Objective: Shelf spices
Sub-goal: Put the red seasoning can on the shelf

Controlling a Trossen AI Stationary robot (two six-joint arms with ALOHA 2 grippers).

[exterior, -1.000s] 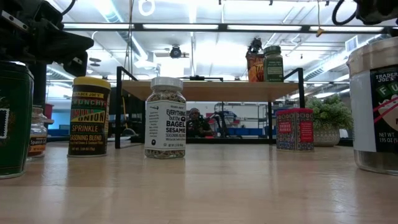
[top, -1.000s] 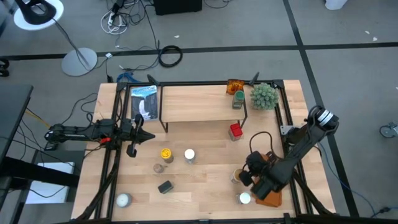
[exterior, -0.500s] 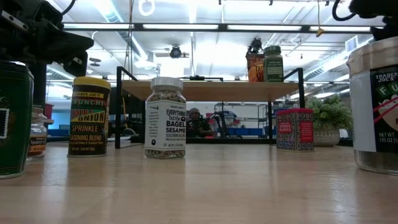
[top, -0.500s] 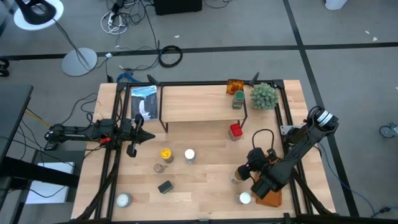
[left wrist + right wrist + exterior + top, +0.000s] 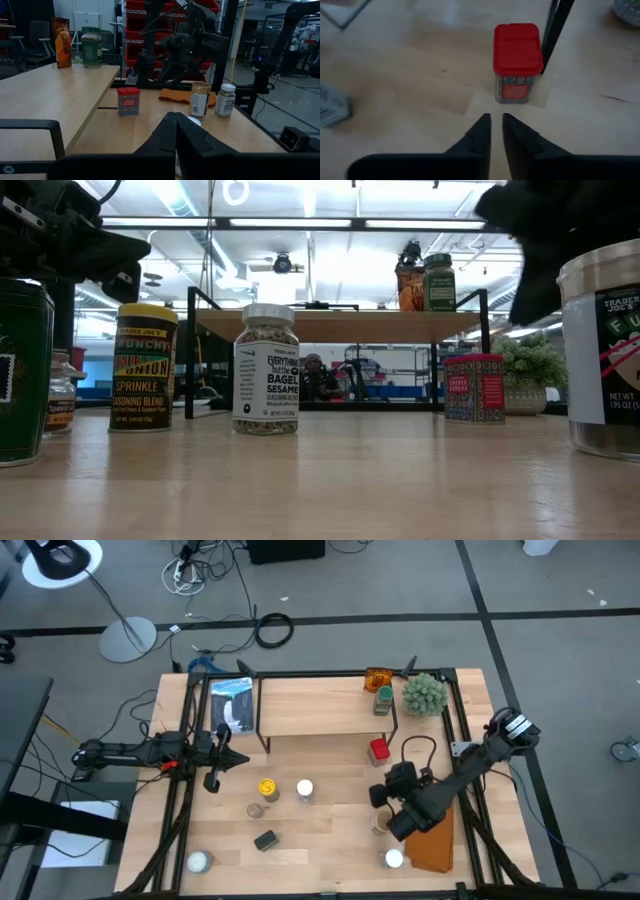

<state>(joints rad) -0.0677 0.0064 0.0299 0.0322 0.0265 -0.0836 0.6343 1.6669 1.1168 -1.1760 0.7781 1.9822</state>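
Observation:
The light-wood shelf stands at the table's far side, with an orange-brown packet and a green-lidded jar on its right end. A red box stands on the table beside the shelf's right front leg. My right gripper hovers just short of it, tilted down, with a narrow gap between its fingers and nothing in it. More spices stand on the table: yellow-lidded, white-lidded, brown-lidded, a dark tin. My left gripper waits shut at the left edge.
A brown-lidded jar and a white-lidded jar stand near my right arm, by an orange cloth. A green plant sits at the far right and a pale ball at the near left.
My right gripper has swung from over the brown-lidded jar at the near right toward the table's far edge and the red box, rolling its wrist as it went. The jars have stayed where they were.

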